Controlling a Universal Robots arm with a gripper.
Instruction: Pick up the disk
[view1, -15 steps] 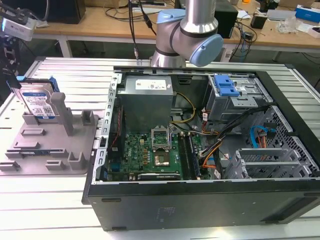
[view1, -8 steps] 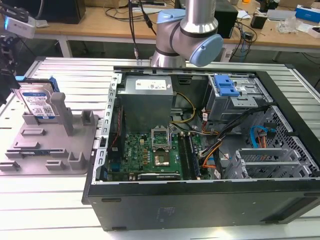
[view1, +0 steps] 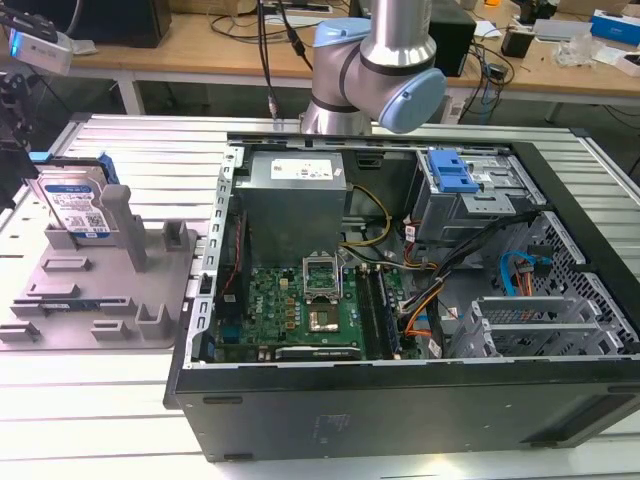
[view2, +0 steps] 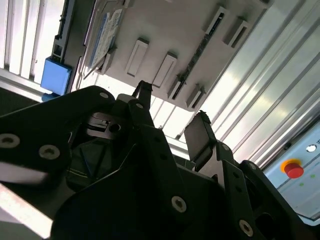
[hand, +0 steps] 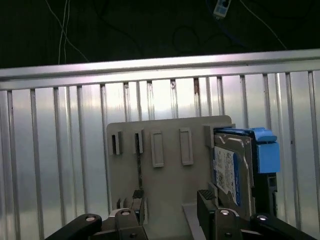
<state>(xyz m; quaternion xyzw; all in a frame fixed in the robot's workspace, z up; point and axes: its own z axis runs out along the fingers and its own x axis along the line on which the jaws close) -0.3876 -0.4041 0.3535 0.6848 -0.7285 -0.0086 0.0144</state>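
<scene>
On the slatted table (view1: 130, 140), toward its edge at the exterior view's left: a grey holder (view1: 110, 300); in the holder's far corner, the disk (view1: 75, 205), upright on edge, label toward the exterior camera, blue rail (view1: 106, 172) along one side; propped against the holder's posts, apart from the open case (view1: 400, 300) on the table's middle.

Arm (view1: 385, 60) up from the table's far edge behind the case, blue-capped joint at the exterior view's top middle; dark wrist end at that view's left margin, near the disk and above the holder.

Gripper (hand: 171, 202) aimed at the holder in both wrist views; fingers (view2: 200, 132) apart, nothing between them, only bare holder slots and table slats past the tips; no contact with the disk. In the first wrist view, disk off to one side of the finger line, nearer one fingertip than the other; still seated in the holder, not lifted.
</scene>
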